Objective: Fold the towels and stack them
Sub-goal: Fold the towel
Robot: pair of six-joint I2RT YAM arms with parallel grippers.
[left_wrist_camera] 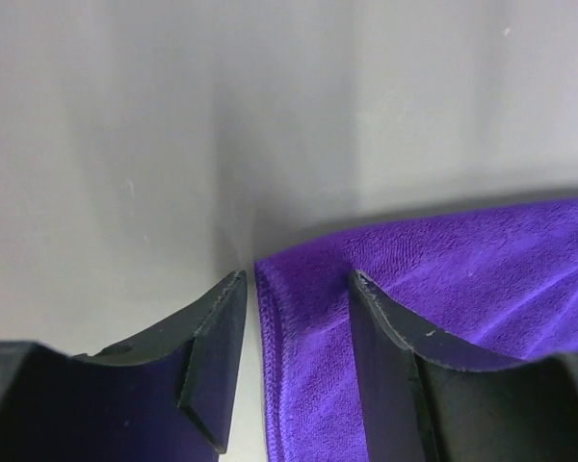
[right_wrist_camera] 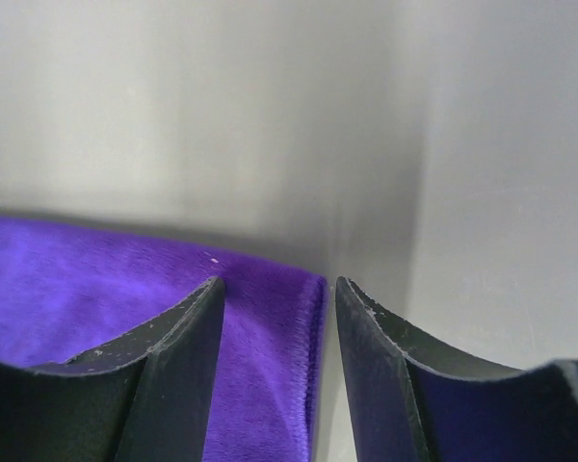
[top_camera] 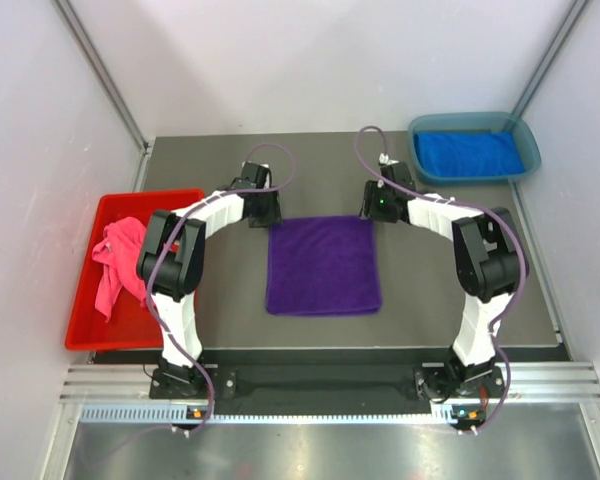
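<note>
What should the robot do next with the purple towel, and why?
Probably close both end effectors. The left end effector and right end effector each stand open astride a far corner of the purple towel, which lies flat and unfolded, so pinching those corners seems the step before folding.

The right gripper point(right_wrist_camera: 277, 289) stands with its two dark fingers point(right_wrist_camera: 173, 366) parted, a clear gap between the tips. The purple towel point(right_wrist_camera: 87, 279) lies flat beneath them, and its corner and right edge fall within that gap. A grey surface point(right_wrist_camera: 482, 192) lies beyond, blurred.
</note>
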